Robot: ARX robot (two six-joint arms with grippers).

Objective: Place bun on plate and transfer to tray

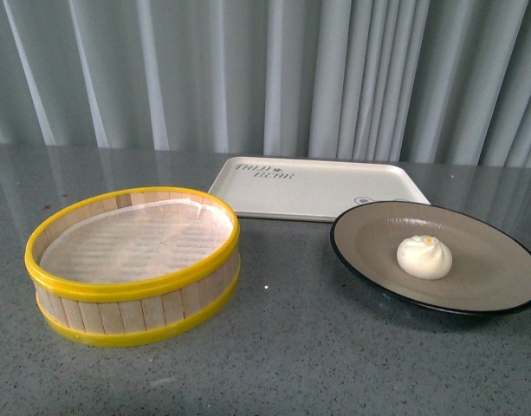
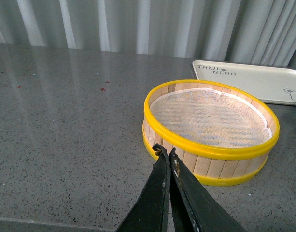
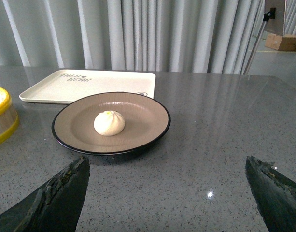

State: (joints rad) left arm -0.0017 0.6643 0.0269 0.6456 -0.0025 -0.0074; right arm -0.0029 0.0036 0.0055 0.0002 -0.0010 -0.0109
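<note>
A grey speckled desk [image 1: 317,355] stands before a pale pleated curtain [image 1: 248,69]. A small white pleated bun [image 1: 424,256] sits on the round beige, black-rimmed plate [image 1: 495,260], just in front of the cream rectangular tray [image 1: 317,195]. A yellow-rimmed wooden steamer basket [image 1: 135,290] stands to the left. Only the wrist views show the arms. The left gripper [image 2: 166,153] has its jaws closed and empty near the basket, and the right gripper [image 3: 166,163] has its jaws wide apart, facing the plate.

**A curtained lab or studio bench**

A speckled dark grey stone-look tabletop [image 1: 317,364] stands before a wall of pale grey pleated curtains [image 1: 248,69]. Past the curtains' edge, the right wrist view shows a thin black stand [image 3: 258,41] and a brown cardboard box [image 3: 283,42] on a pale floor, which suggests a test space rather than a home.
</note>
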